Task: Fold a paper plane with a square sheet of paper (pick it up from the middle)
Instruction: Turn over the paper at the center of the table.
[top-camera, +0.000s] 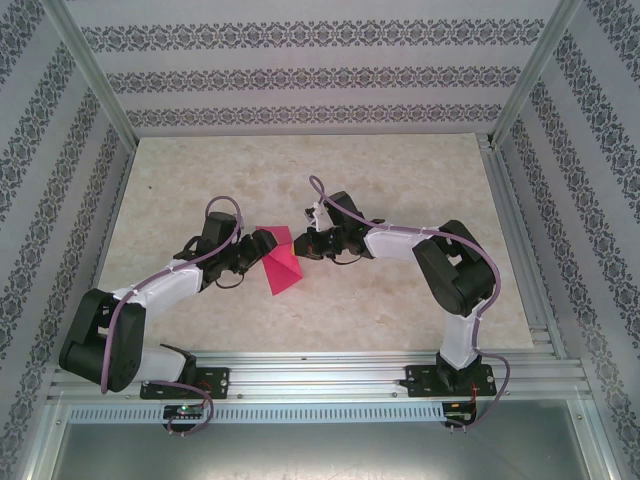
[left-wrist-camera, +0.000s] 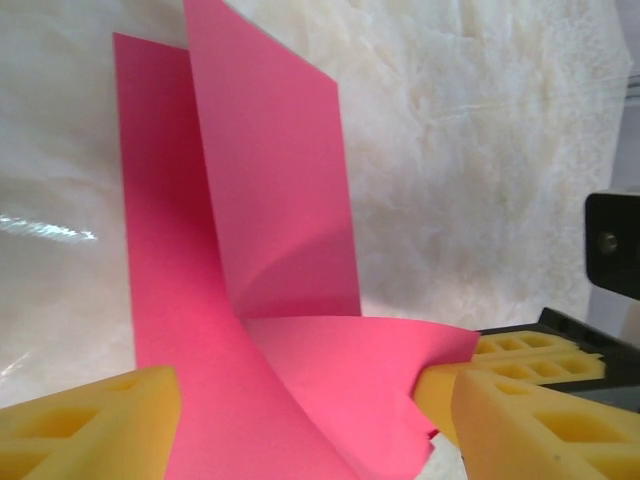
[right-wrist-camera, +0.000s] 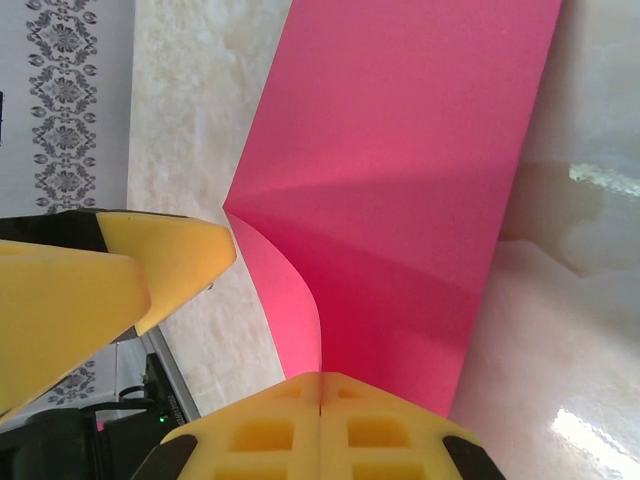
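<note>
left fingers (left-wrist-camera: 90, 420): spread wide, one yellow foam pad on each side of the paper. As far as I can see they aren't squeezing it.

right fingers (right-wrist-camera: 270, 430): pressed together, pads meeting in a seam. The paper's edge runs straight into that seam, so they're pinching the paper.

sheet of paper (top-camera: 280, 262): magenta, partly folded and standing up rather than flat. It sits on the desk (top-camera: 400, 180), right between the two sets of fingers.

top view: gives you the layout. The left gripper (top-camera: 248, 258) is just on one side of the paper and the right gripper (top-camera: 308, 243) just on the other, with both arms bent inward. The pads are too small from up there to read how they stand.

left wrist view: this one has the fold shape. Two tall flaps rise beyond the fingers, one in front of the other. A lower curled flap reaches across toward the right-hand pad. Another yellow pad with a black backing sits right at that flap's tip, just behind the left arm's own pad.

right wrist view: a broad panel climbs away from the shut pads with a soft crease across it. A smaller curled layer peels off beside the seam. The left arm's yellow pads sit off to the side, close to the paper's edge, and I can't tell if they're touching it. There's a patterned wall (right-wrist-camera: 65, 100) behind them.
</note>
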